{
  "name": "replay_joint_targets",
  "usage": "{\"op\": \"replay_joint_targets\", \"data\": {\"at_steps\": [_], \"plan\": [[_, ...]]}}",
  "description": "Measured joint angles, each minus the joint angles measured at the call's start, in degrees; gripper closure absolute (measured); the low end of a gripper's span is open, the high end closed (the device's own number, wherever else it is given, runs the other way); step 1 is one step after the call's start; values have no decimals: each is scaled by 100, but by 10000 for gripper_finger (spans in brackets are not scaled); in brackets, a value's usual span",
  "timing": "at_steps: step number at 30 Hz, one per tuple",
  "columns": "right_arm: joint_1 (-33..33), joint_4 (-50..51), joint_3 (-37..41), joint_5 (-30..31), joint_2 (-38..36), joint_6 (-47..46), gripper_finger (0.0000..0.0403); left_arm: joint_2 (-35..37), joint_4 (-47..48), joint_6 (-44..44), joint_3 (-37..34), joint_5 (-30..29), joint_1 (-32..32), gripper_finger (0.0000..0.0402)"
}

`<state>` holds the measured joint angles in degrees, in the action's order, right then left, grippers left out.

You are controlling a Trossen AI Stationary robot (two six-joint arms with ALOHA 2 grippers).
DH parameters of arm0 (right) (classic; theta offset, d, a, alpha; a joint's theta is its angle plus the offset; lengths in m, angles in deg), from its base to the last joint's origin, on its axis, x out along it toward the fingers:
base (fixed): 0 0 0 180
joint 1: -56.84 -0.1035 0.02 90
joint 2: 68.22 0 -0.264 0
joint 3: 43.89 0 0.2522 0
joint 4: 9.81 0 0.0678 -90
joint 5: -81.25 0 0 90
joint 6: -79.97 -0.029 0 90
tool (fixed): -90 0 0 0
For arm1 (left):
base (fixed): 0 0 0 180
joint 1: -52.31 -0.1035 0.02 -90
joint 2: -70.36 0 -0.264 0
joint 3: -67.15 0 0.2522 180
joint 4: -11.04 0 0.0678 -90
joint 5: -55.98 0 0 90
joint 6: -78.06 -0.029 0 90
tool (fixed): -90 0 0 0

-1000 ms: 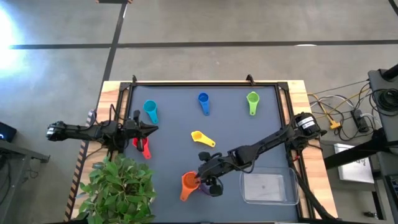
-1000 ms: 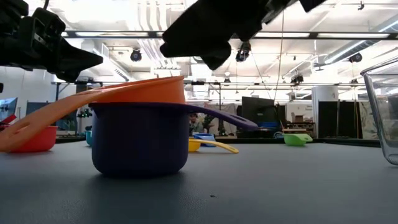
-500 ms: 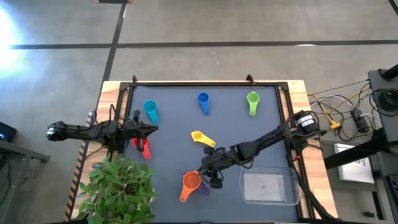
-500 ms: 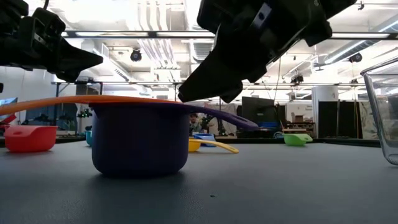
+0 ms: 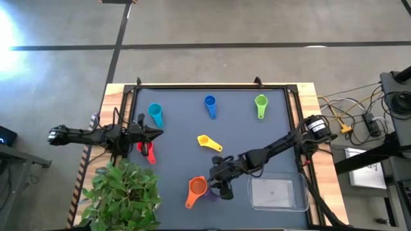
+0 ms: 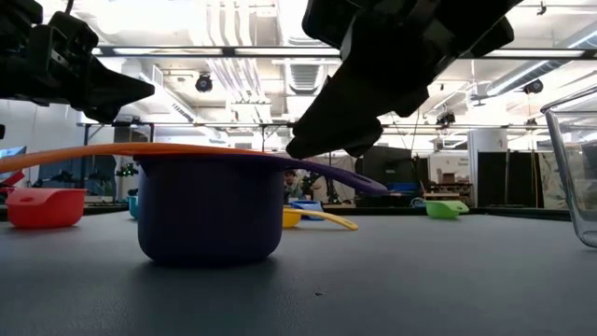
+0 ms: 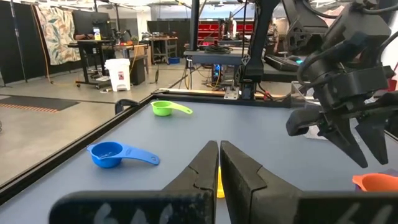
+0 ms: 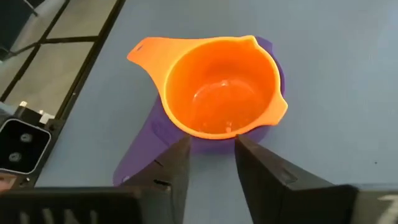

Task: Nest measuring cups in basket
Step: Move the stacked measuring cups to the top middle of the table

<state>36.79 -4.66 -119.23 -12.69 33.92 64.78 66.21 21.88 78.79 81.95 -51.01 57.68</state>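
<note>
The orange cup (image 8: 221,87) sits level inside the purple cup (image 6: 210,210), which stands on the mat near the table's near edge (image 5: 197,187). My right gripper (image 8: 211,152) is open just right of this pair and above the purple handle (image 8: 146,155). I cannot tell whether it touches. The clear basket (image 5: 277,180) lies to the right of it. The yellow (image 5: 209,142), teal (image 5: 155,113), blue (image 5: 210,106), green (image 5: 260,104) and red (image 5: 146,151) cups lie apart on the mat. My left gripper (image 5: 156,133) waits shut by the left edge, above the red cup.
A potted plant (image 5: 122,192) fills the near left corner, close to the red cup. A raised frame (image 5: 212,86) runs around the dark mat. The basket's clear wall (image 6: 578,168) stands on the mat near its right edge.
The orange cup, tilted in the purple cup with its handle end low, has dropped level into it. My right gripper has drawn back slightly toward the table's right and come down beside the pair.
</note>
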Motion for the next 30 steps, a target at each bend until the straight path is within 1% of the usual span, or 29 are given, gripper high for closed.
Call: {"op": "replay_joint_targets", "data": {"at_steps": [2,7,11,13,16,27,30], "plan": [[-38,61,-2,0,-1,-91,259,-1,-1,-1,1,2,1,402],[-44,394,-2,-146,-3,-777,217,-1,0,-1,1,0,1,402],[-18,343,-2,-684,11,-1154,198,0,0,0,1,0,1,402],[-20,314,-2,-887,12,-1262,193,0,0,-1,2,1,0,402],[4,311,-2,-1003,20,-1341,191,1,-1,-2,1,0,0,402],[41,17,-2,-1071,27,-1380,190,-1,0,-2,0,2,0,402],[46,-138,-2,-1116,124,-1419,191,1,-1,-2,2,1,0,402]]}}
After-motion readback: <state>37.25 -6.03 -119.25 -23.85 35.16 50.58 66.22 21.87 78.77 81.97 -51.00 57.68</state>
